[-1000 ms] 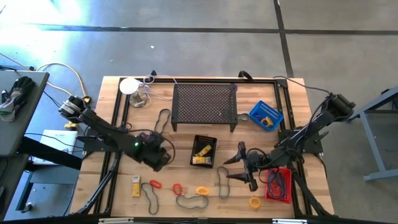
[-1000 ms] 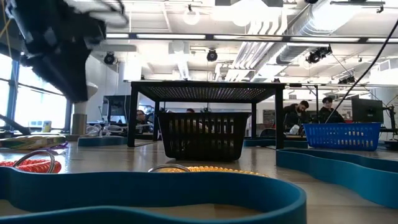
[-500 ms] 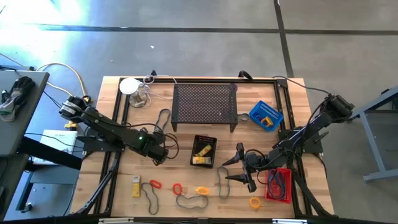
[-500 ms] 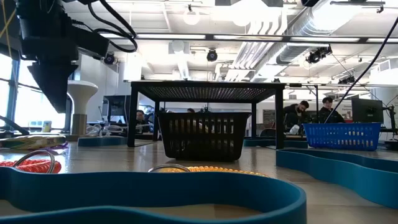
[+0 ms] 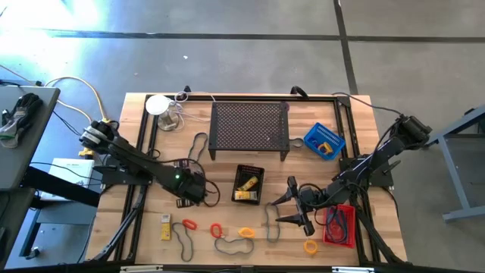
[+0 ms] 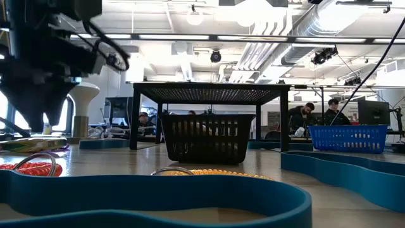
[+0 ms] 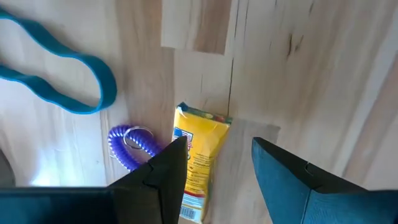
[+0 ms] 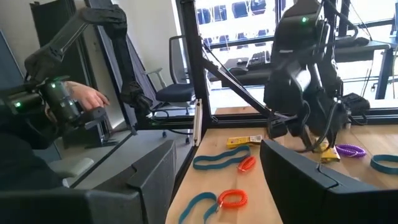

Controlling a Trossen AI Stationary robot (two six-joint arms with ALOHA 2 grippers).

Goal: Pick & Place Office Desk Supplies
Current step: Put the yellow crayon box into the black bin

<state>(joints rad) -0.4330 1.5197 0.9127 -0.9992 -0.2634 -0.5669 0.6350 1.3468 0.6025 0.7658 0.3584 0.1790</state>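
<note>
Grey concrete floor surrounds the wooden table point(image 5: 151, 227), where office supplies lie scattered along the near edge. At left centre, the left hand point(image 7: 214, 165) hangs low over a yellow packet point(image 7: 198, 163) lying flat on the boards; its fingers point(image 7: 165, 174) stand spread, one on each side of the packet, and whether they touch it is hard to judge. Just beside the packet sits a purple coil ring point(image 7: 130, 146), and a blue rubber-band loop point(image 7: 62, 81) lies a little farther off.

Right of centre, the right hand point(image 5: 297, 206) hovers high above the table with its fingers spread and nothing between them, close to a red mesh basket point(image 5: 339, 224). A black mesh basket point(image 5: 248, 184) holding yellow packets stands between the two hands. Behind it is the black perforated stand point(image 5: 249, 127), with a blue basket point(image 5: 323, 140) to its right.

Along the near edge lie another yellow packet point(image 5: 165, 226), two red rings point(image 5: 202, 227), an orange ring point(image 5: 246, 233), a yellow ring point(image 5: 310, 246) and several dark loops point(image 5: 233, 245).
</note>
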